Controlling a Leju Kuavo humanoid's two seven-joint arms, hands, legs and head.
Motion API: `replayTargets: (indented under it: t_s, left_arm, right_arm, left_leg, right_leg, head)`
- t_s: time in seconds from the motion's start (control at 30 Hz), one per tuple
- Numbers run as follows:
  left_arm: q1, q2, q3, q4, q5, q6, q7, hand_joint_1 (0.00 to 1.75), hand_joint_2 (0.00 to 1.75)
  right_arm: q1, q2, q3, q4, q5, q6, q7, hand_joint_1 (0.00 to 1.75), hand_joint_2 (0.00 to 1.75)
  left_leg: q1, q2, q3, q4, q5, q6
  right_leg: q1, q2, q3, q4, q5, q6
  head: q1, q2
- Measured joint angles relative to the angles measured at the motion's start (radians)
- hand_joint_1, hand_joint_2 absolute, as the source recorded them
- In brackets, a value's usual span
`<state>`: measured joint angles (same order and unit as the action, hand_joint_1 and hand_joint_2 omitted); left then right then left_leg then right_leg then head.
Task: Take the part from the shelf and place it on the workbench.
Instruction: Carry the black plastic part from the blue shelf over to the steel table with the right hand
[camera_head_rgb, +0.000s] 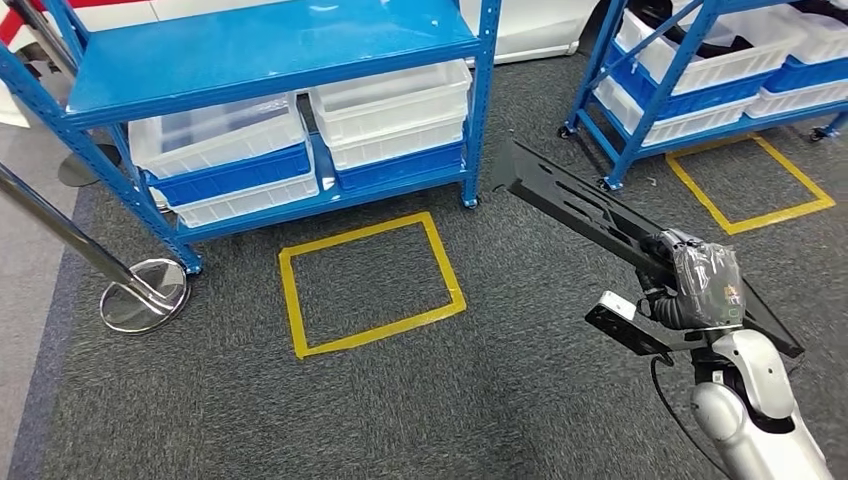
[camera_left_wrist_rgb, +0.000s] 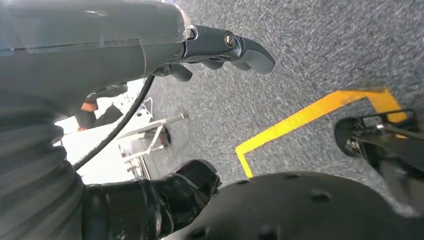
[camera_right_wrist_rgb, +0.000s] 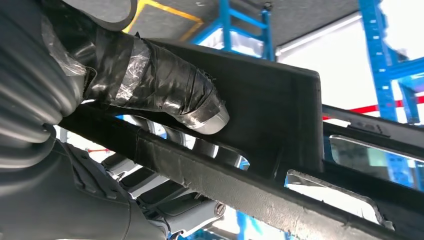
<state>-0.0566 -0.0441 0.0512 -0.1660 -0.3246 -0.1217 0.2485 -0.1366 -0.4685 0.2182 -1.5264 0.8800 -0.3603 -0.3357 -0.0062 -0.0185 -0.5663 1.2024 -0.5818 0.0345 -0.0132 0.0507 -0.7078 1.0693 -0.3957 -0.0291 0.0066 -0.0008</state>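
- Warehouse or workshop floor: blue steel shelves (camera_head_rgb: 270, 45) holding plastic bins (camera_head_rgb: 390, 105), ahead of the right hand (camera_head_rgb: 700, 285).
- Yellow tape squares (camera_head_rgb: 370, 285) on grey carpet (camera_head_rgb: 450, 400).

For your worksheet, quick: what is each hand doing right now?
Left hand: open, holding nothing.
Right hand: holding the black part.

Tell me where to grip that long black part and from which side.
Judging by its shape, grip the black part on a long edge rail near mid-length, from the side, fingers through a slot. The right hand holds nearer one end, so the long free end overhangs.
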Motion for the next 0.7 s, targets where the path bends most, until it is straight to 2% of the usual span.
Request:
replayTargets:
  t_s: [0.03, 0.07, 0.1, 0.13, 0.17, 0.2, 0.23, 0.27, 0.33, 0.37, 0.4, 0.43, 0.47, 0.5, 0.53, 0.57, 0.6, 0.63, 0.67, 0.7]
  left_arm:
    - [-0.001, 0.001, 0.000, 0.000, 0.000, 0.000, -0.001, 0.00, 1.75]
    - [-0.002, 0.003, 0.000, 0.000, 0.000, 0.000, -0.002, 0.00, 1.75]
    - [-0.001, 0.004, 0.001, 0.000, 0.000, 0.000, -0.002, 0.00, 1.75]
    - [-0.001, 0.004, 0.002, 0.000, 0.000, 0.000, -0.003, 0.00, 1.75]
    - [-0.001, 0.004, 0.003, 0.000, 0.000, 0.000, -0.004, 0.00, 1.75]
    - [-0.003, 0.003, 0.004, 0.000, 0.000, 0.000, -0.004, 0.00, 1.75]
    - [-0.005, 0.002, 0.005, -0.001, 0.000, 0.000, -0.004, 0.00, 1.75]
    - [-0.005, 0.001, 0.006, -0.001, 0.000, 0.000, -0.004, 0.00, 1.75]
    - [-0.001, 0.001, 0.007, -0.001, 0.001, 0.000, -0.006, 0.00, 1.75]
    - [0.001, 0.001, 0.007, -0.001, 0.003, 0.001, -0.011, 0.00, 1.75]
    - [0.003, 0.001, 0.008, -0.001, 0.006, 0.002, -0.019, 0.00, 1.75]
    - [0.003, 0.001, 0.009, -0.001, 0.009, 0.004, -0.028, 0.00, 1.75]
    - [0.003, 0.000, 0.010, -0.001, 0.011, 0.006, -0.037, 0.00, 1.75]
    - [0.002, 0.000, 0.012, -0.001, 0.012, 0.007, -0.043, 0.00, 1.75]
    - [0.001, 0.001, 0.013, -0.002, 0.013, 0.008, -0.046, 0.00, 1.75]
    - [0.000, 0.000, 0.014, -0.002, 0.013, 0.009, -0.047, 0.00, 1.75]
    - [-0.001, 0.000, 0.015, -0.002, 0.014, 0.011, -0.048, 0.00, 1.75]
    - [-0.001, 0.000, 0.015, -0.002, 0.014, 0.013, -0.048, 0.00, 1.75]
    - [-0.002, -0.001, 0.016, -0.002, 0.015, 0.014, -0.048, 0.00, 1.75]
    - [-0.003, -0.001, 0.017, -0.002, 0.016, 0.015, -0.047, 0.00, 1.75]
  right_arm:
    - [0.000, 0.000, 0.000, -0.001, 0.000, 0.000, 0.000, 1.75, 1.75]
    - [0.002, 0.001, 0.000, -0.002, -0.001, 0.000, 0.001, 1.75, 1.75]
    - [0.005, 0.001, 0.000, -0.004, -0.001, 0.000, 0.001, 1.75, 1.75]
    - [0.008, 0.002, 0.000, -0.006, -0.002, 0.000, 0.002, 1.75, 1.75]
    - [0.013, 0.002, 0.000, -0.008, -0.003, 0.000, 0.003, 1.75, 1.75]
    - [0.019, 0.002, 0.000, -0.010, -0.004, 0.001, 0.004, 1.75, 1.75]
    - [0.023, 0.000, -0.001, -0.012, -0.005, 0.002, 0.005, 1.75, 1.75]
    - [0.026, -0.002, -0.001, -0.014, -0.006, 0.003, 0.006, 1.75, 1.75]
    - [0.028, -0.003, -0.002, -0.017, -0.006, 0.005, 0.008, 1.75, 1.75]
    - [0.029, -0.003, -0.002, -0.018, -0.007, 0.006, 0.010, 1.75, 1.75]
    - [0.031, -0.003, -0.002, -0.018, -0.007, 0.006, 0.011, 1.75, 1.75]
    - [0.034, -0.003, -0.003, -0.020, -0.008, 0.006, 0.012, 1.75, 1.75]
    - [0.038, -0.003, -0.003, -0.022, -0.009, 0.006, 0.012, 1.75, 1.75]
    - [0.041, -0.003, -0.004, -0.025, -0.009, 0.006, 0.012, 1.75, 1.75]
    - [0.042, -0.003, -0.005, -0.028, -0.010, 0.006, 0.012, 1.75, 1.75]
    - [0.042, -0.003, -0.006, -0.032, -0.010, 0.006, 0.012, 1.75, 1.75]
    - [0.042, -0.003, -0.007, -0.036, -0.011, 0.007, 0.012, 1.75, 1.75]
    - [0.042, -0.003, -0.010, -0.039, -0.012, 0.007, 0.012, 1.75, 1.75]
    - [0.043, -0.003, -0.012, -0.041, -0.012, 0.008, 0.012, 1.75, 1.75]
    - [0.046, -0.003, -0.014, -0.041, -0.012, 0.009, 0.012, 1.75, 1.75]
  left_leg:
    - [-0.003, -0.021, 0.054, -0.080, 0.010, 0.015]
    - [-0.006, -0.041, 0.098, -0.148, 0.013, 0.022]
    - [-0.009, -0.055, 0.121, -0.191, 0.012, 0.025]
    - [-0.011, -0.057, 0.131, -0.216, 0.014, 0.024]
    - [-0.013, -0.049, 0.128, -0.227, 0.030, 0.022]
    - [-0.012, -0.037, 0.124, -0.240, 0.050, 0.024]
    - [-0.009, -0.023, 0.118, -0.255, 0.070, 0.029]
    - [-0.005, -0.007, 0.108, -0.268, 0.088, 0.032]
    - [-0.001, 0.023, 0.080, -0.274, 0.113, 0.033]
    - [0.000, 0.039, 0.063, -0.270, 0.121, 0.029]
    - [0.001, 0.055, 0.045, -0.264, 0.128, 0.026]
    - [0.003, 0.070, 0.026, -0.256, 0.136, 0.021]
    - [0.005, 0.085, 0.005, -0.245, 0.142, 0.016]
    - [0.006, 0.097, -0.012, -0.232, 0.147, 0.011]
    - [0.006, 0.107, -0.027, -0.219, 0.149, 0.005]
    - [0.005, 0.117, -0.036, -0.205, 0.150, -0.002]
    - [0.004, 0.127, -0.041, -0.194, 0.152, -0.008]
    - [0.004, 0.137, -0.045, -0.188, 0.155, -0.015]
    - [0.006, 0.148, -0.047, -0.184, 0.161, -0.023]
    - [0.010, 0.144, -0.051, -0.180, 0.160, -0.031]
  right_leg:
    - [0.001, 0.011, -0.009, -0.001, 0.012, 0.002]
    - [0.000, 0.020, -0.014, -0.005, 0.025, 0.006]
    - [-0.005, 0.029, -0.015, -0.012, 0.038, 0.011]
    - [-0.008, 0.040, -0.015, -0.023, 0.054, 0.019]
    - [-0.011, 0.052, -0.014, -0.040, 0.073, 0.028]
    - [-0.011, 0.053, -0.017, -0.051, 0.078, 0.034]
    - [-0.009, 0.040, -0.024, -0.047, 0.060, 0.037]
    - [-0.007, 0.018, -0.035, -0.022, 0.019, 0.040]
    - [-0.013, -0.033, -0.057, 0.092, -0.095, 0.047]
    - [-0.018, -0.044, -0.066, 0.161, -0.119, 0.055]
    - [-0.023, -0.049, -0.070, 0.224, -0.109, 0.063]
    - [-0.027, -0.052, -0.068, 0.269, -0.070, 0.072]
    - [-0.030, -0.056, -0.051, 0.284, -0.023, 0.079]
    - [-0.034, -0.069, -0.012, 0.259, 0.002, 0.085]
    - [-0.035, -0.090, 0.051, 0.196, -0.009, 0.089]
    - [-0.033, -0.111, 0.122, 0.106, -0.053, 0.086]
    - [-0.029, -0.127, 0.180, 0.026, -0.103, 0.080]
    - [-0.024, -0.131, 0.215, -0.030, -0.139, 0.072]
    - [-0.020, -0.124, 0.222, -0.057, -0.155, 0.060]
    - [-0.019, -0.115, 0.215, -0.059, -0.151, 0.050]
  head:
    - [0.000, 0.000]
    - [0.001, 0.000]
    - [0.001, 0.000]
    - [0.000, 0.000]
    - [0.000, 0.000]
    - [0.000, 0.000]
    - [0.000, 0.000]
    - [0.001, 0.000]
    - [0.001, 0.000]
    - [0.001, 0.000]
    - [0.001, 0.000]
    - [0.001, 0.000]
    - [0.001, 0.000]
    - [0.001, 0.000]
    - [0.002, 0.000]
    - [0.001, 0.000]
    - [0.000, 0.000]
    - [0.000, 0.000]
    - [-0.001, 0.000]
    - [0.000, 0.000]
